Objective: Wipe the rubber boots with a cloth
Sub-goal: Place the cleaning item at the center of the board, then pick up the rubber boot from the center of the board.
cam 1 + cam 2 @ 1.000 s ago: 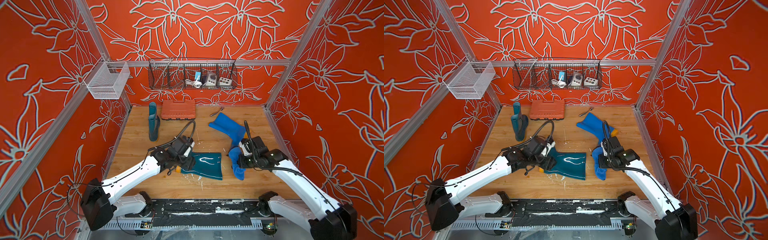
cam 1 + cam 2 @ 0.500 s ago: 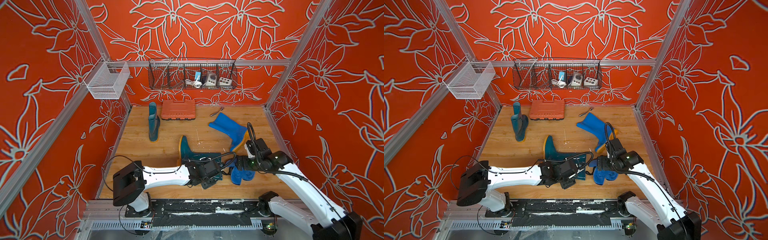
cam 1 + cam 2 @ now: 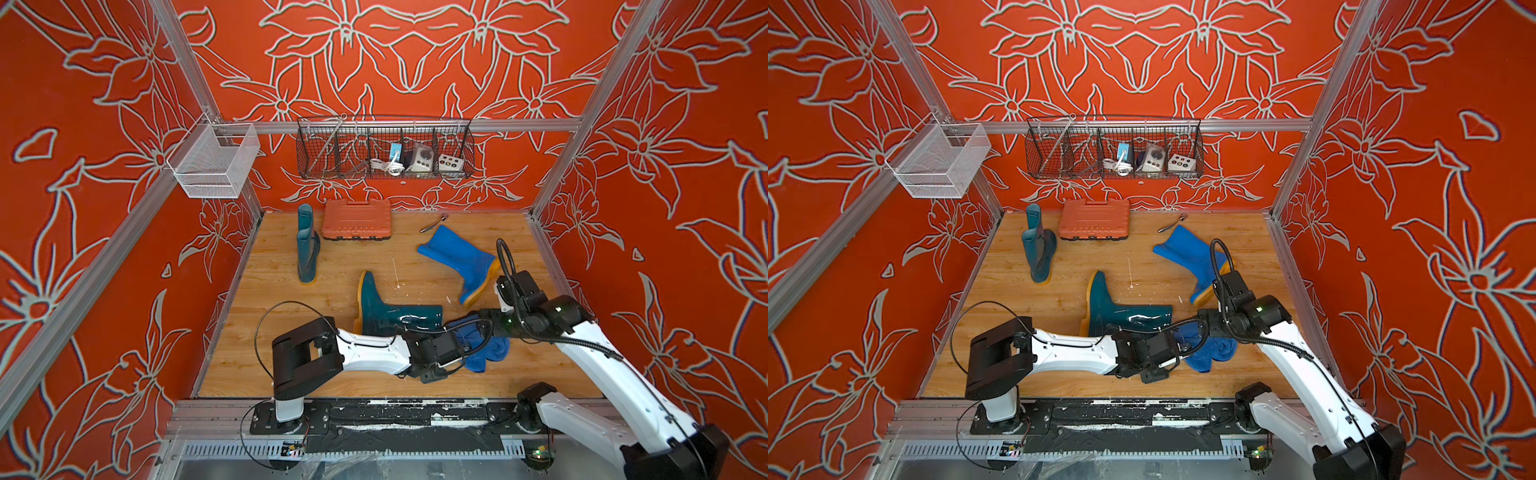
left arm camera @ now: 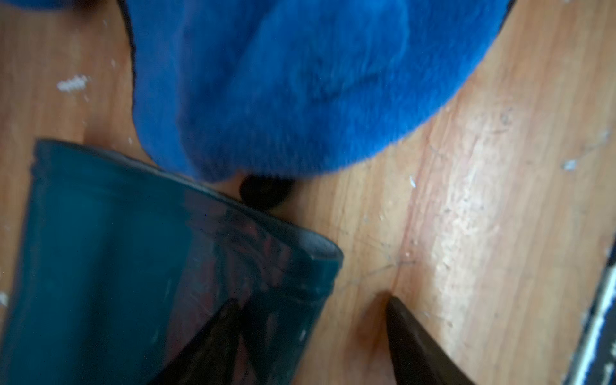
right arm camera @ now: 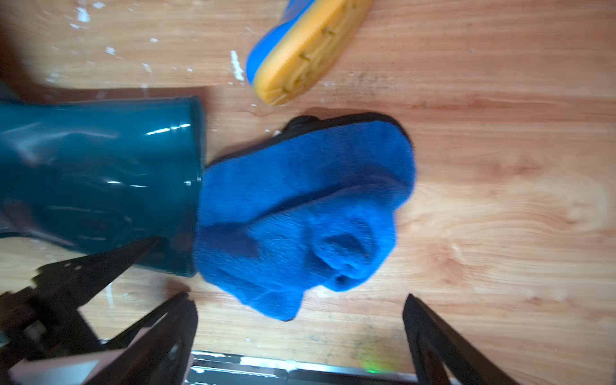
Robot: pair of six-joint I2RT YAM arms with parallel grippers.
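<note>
Right wrist view is where the fuzzy blue cloth [image 5: 300, 206] is shown best: crumpled on the wood floor [image 5: 500, 166], touching the rim of the glossy teal boot [image 5: 100, 173] lying flat. The right gripper [image 5: 296, 296] is spread wide and empty. The left gripper [image 4: 310, 300] is parted, one finger over that boot. The upright teal boot [image 3: 306, 249] is seen only in both top views.

The white-and-black left arm [image 3: 365, 353] is stretched low along the front edge of the wooden tabletop [image 3: 365, 257], reaching rightward, its black left gripper [image 4: 311, 300] with jaws partly apart. The white right arm [image 3: 631, 386] rises from the front right corner, elbow bent, wrist pointing left; black right gripper [image 5: 296, 296] gaping wide, holding nothing.
</note>
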